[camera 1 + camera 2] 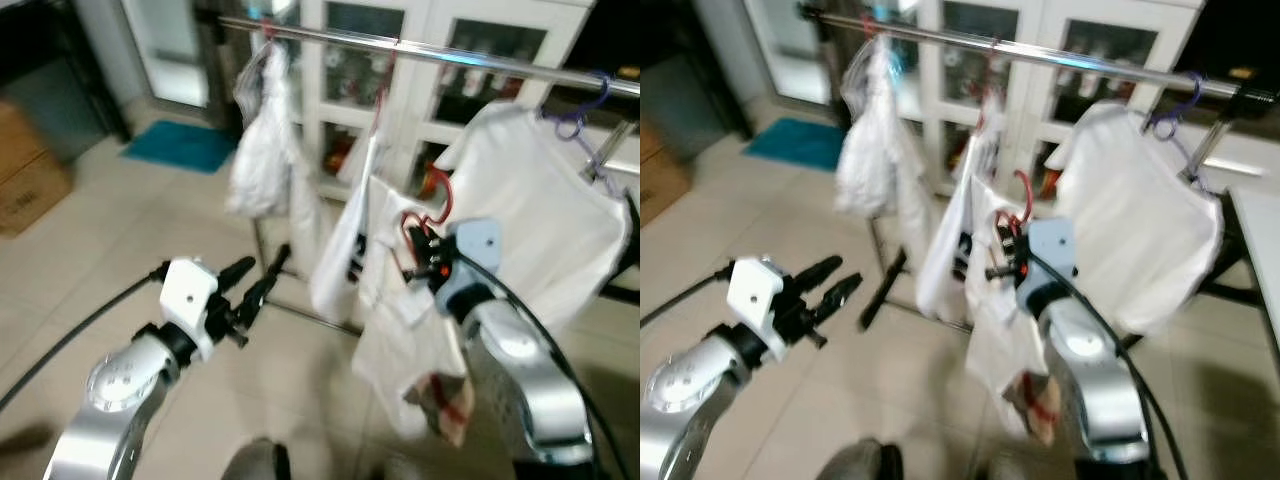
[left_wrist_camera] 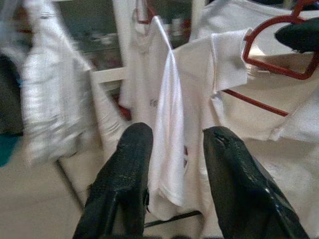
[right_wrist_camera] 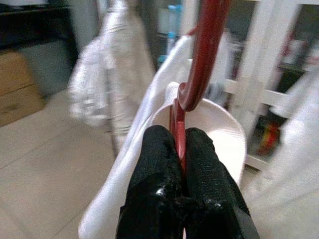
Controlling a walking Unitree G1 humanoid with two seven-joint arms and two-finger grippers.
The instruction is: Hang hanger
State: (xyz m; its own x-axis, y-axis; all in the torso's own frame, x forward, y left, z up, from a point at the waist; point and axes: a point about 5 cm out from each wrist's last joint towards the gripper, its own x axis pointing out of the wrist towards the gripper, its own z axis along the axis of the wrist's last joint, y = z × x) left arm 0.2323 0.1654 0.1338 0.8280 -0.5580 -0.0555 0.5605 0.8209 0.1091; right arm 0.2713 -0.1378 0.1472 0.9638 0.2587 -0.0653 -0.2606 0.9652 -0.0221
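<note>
Left gripper open — white shirt on red hanger ahead.

No text, label, brand or number can be read in these pictures. One white shirt on the rail has a dark print on its front, but the print is blurred and its letters cannot be made out. The left wrist view also shows faint marks on this shirt, too unclear to read.
</note>
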